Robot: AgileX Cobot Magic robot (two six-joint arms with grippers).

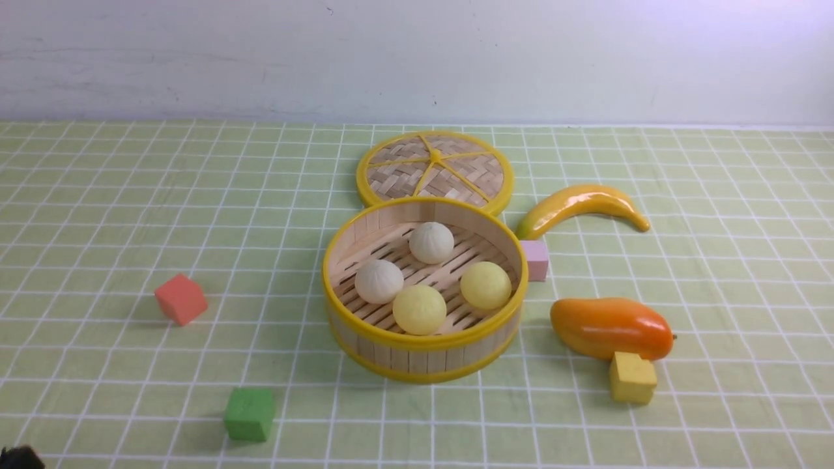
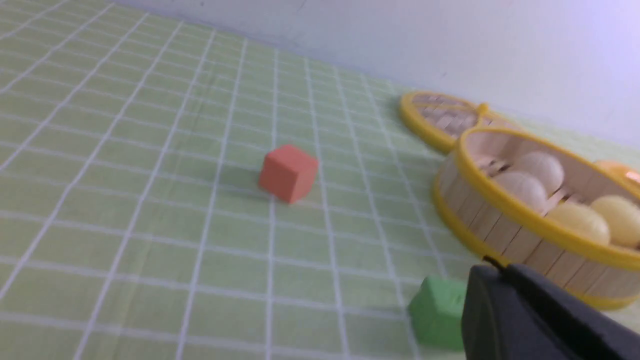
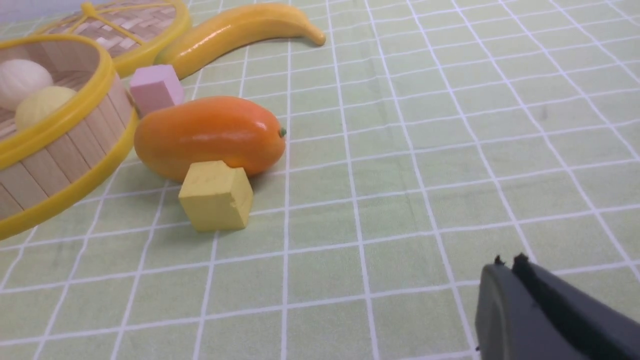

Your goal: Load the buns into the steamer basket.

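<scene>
The steamer basket (image 1: 423, 348) stands at the middle of the table. Inside it lie two off-white buns (image 1: 431, 242) (image 1: 378, 281) and two pale yellow buns (image 1: 419, 309) (image 1: 485, 284). The basket also shows in the left wrist view (image 2: 505, 227) and the right wrist view (image 3: 55, 145). My left gripper (image 2: 492, 267) is shut and empty, raised at the near left, close to the green cube. Only a dark tip of it (image 1: 19, 458) shows in the front view. My right gripper (image 3: 507, 265) is shut and empty above bare cloth at the near right.
The woven lid (image 1: 434, 169) lies behind the basket. A banana (image 1: 580, 205), pink cube (image 1: 535, 259), orange mango (image 1: 611, 327) and yellow cube (image 1: 632, 378) lie right of it. A red cube (image 1: 181, 298) and green cube (image 1: 249, 413) lie left.
</scene>
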